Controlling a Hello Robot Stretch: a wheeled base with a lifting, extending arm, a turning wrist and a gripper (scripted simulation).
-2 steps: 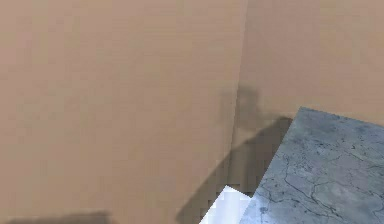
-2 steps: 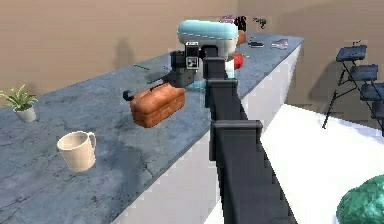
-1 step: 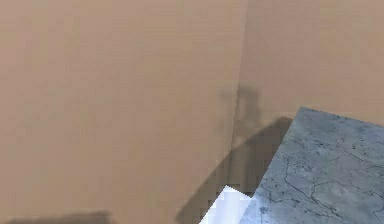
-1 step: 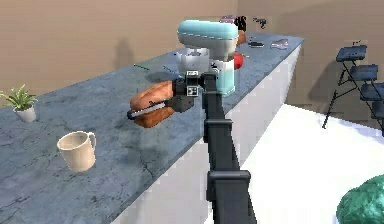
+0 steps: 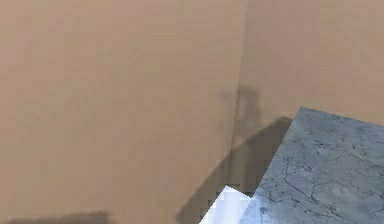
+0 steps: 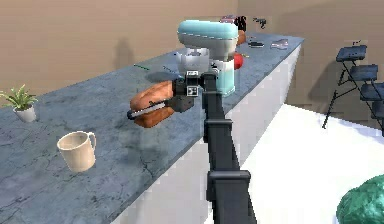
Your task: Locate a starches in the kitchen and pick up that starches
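Tan walls back a long grey marbled table (image 6: 70, 105) that runs along the kitchen side. From the arm side view's left, the table carries a small potted plant (image 6: 20, 100), a cream mug (image 6: 78, 150) and a pale blue appliance (image 6: 210, 40), with a red round item (image 6: 238, 62) just beside the appliance.

The orange-brown loaf, judged to be the starch, appears between the mug and the appliance in the view. The arm (image 6: 225, 160) reaches across the table edge and the end effector (image 6: 140, 112) sits at the loaf. Because it is not clear whether the loaf is raised off the table, it cannot be told whether the end effector holds anything.

Step in hand, as judged: securing or keeping the grasp.

1. Hold the base stationary, since any drive or turn would sweep the arm toward the appliance.
2. Make sure the fingers are closed on the loaf.
3. Use a moderate grip. A loaf probably deforms and may slip.
4. Check that the loaf is clear of the table, and retract only if it is.
5. Avoid the mug during retraction.
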